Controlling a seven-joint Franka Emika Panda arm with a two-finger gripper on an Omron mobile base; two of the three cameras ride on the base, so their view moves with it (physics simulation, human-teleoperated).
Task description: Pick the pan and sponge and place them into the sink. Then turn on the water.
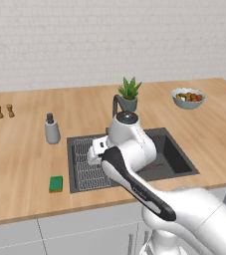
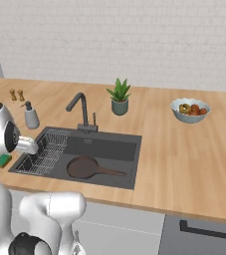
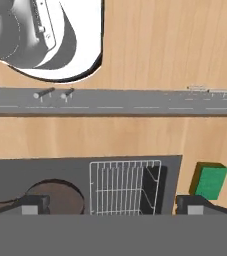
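- Wooden desk carries the dark grey recessed sink; the round dark frying pan lies inside it.
- Small flat green sponge, just beside the sink's rack end: probably light and squashy, best pinched across its short sides.
- Tool is spread wide, holding nothing.

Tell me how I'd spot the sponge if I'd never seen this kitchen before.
Find the dark sink sunk into the long wooden counter. On the wood just beyond the end that holds the wire rack, near the front edge, lies the sponge. It is a small flat block, the one bright green thing lying flat on the counter.

One pan, one sponge, two shakers.
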